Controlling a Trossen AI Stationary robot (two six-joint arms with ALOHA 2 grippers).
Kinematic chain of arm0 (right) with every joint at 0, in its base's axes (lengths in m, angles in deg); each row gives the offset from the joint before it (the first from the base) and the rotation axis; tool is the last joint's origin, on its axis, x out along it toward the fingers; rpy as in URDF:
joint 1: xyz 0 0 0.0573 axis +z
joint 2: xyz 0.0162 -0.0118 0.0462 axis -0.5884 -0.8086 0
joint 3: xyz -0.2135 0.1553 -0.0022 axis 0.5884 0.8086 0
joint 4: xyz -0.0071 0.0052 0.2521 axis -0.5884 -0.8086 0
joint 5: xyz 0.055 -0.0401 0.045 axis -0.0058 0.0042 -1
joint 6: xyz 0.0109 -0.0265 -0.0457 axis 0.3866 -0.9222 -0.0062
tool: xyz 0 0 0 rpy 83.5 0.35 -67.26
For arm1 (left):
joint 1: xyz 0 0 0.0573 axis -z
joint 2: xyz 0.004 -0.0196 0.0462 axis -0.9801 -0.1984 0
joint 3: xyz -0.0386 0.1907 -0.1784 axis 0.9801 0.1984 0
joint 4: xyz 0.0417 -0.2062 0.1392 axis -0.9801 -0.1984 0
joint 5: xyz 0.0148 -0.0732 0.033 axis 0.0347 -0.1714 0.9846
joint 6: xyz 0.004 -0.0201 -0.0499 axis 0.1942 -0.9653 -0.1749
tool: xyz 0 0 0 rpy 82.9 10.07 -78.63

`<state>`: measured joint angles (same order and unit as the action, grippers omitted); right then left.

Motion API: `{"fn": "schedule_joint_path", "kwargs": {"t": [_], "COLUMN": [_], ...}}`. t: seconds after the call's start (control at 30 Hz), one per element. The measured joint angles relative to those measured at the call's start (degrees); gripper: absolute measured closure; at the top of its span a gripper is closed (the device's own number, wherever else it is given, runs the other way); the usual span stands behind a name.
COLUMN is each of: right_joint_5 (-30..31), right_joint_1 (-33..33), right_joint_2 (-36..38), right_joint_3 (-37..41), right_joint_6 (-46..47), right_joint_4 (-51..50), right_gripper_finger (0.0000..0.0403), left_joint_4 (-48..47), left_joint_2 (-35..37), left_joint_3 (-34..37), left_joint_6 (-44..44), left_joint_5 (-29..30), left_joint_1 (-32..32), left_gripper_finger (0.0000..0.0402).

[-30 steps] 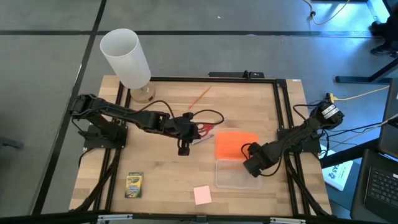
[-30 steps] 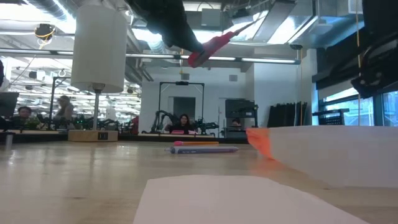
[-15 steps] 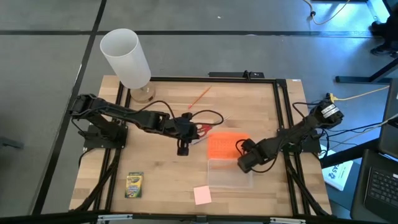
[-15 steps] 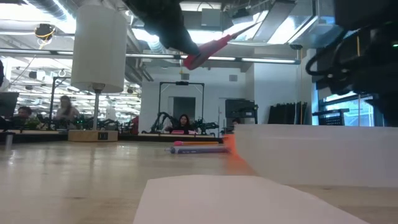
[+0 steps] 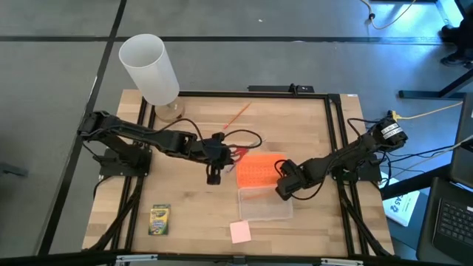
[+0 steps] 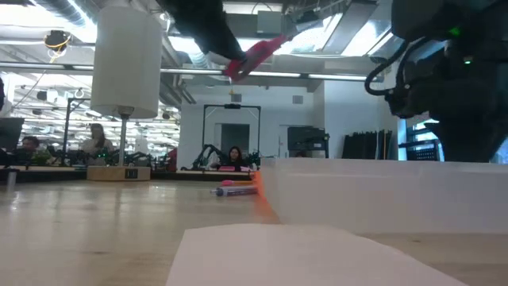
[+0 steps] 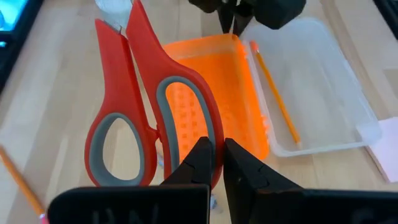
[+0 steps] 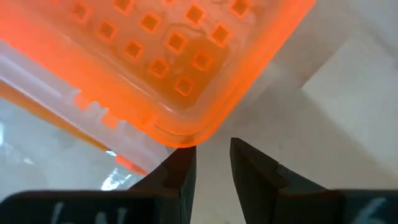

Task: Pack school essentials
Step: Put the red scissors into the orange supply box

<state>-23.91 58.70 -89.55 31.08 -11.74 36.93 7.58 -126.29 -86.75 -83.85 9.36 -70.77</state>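
Wooden table (image 5: 192, 222) viewed from above. Red-handled scissors (image 7: 152, 118) held above table centre, handle clenched in left gripper (image 5: 219, 157), beside orange lid (image 5: 258, 171). Lid hinged open from clear plastic box (image 5: 264, 205); orange pencil (image 7: 273, 99) seen lying inside box. Right gripper (image 5: 284, 182) positioned at lid's edge, fingers (image 8: 180, 171) slightly parted, nothing grasped. Crayon box (image 5: 159, 219) and pink sticky-note pad (image 5: 240, 231) placed near front edge. Another pencil (image 5: 236, 116) left near tall white cylinder (image 5: 150, 69).

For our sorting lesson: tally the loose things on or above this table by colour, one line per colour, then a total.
Red or orange: 3, scissors, table pencil, boxed pencil
Pink: 1, sticky-note pad
Green-and-yellow: 1, crayon box
White: 1, cylinder
Clear with orange lid: 1, plastic box
Purple: 1, pen
Total: 8
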Motion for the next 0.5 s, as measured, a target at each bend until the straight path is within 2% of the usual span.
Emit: {"fn": "schedule_joint_path", "kwargs": {"t": [0.1, 0.2, 0.33, 0.5], "right_joint_5": [3.78, 4.85, 9.19, 13.92], "right_joint_1": [0.43, 0.97, 2.45, 4.84], "right_joint_2": [0.12, 0.89, 2.78, 4.59], "right_joint_3": [-1.37, -3.94, -7.55, -12.3], "right_joint_6": [-1.4, -1.64, -1.83, -1.86], "right_joint_4": [-3.16, -6.86, -11.8, -18.03], "right_gripper_finger": [0.0302, 0.0302, 0.0302, 0.0302], "left_joint_4": [-1.21, -1.94, -1.93, -5.32], "left_joint_2": [0.73, 1.19, 1.24, 0.78], "left_joint_3": [0.0, 0.02, -0.18, -5.18], "left_joint_6": [-0.29, -1.85, -4.0, -4.95], "left_joint_5": [0.84, 0.84, 5.24, 6.7], "left_joint_1": [0.76, 2.07, 3.98, 5.47], "left_gripper_finger": [0.0392, 0.0392, 0.0392, 0.0392]}}
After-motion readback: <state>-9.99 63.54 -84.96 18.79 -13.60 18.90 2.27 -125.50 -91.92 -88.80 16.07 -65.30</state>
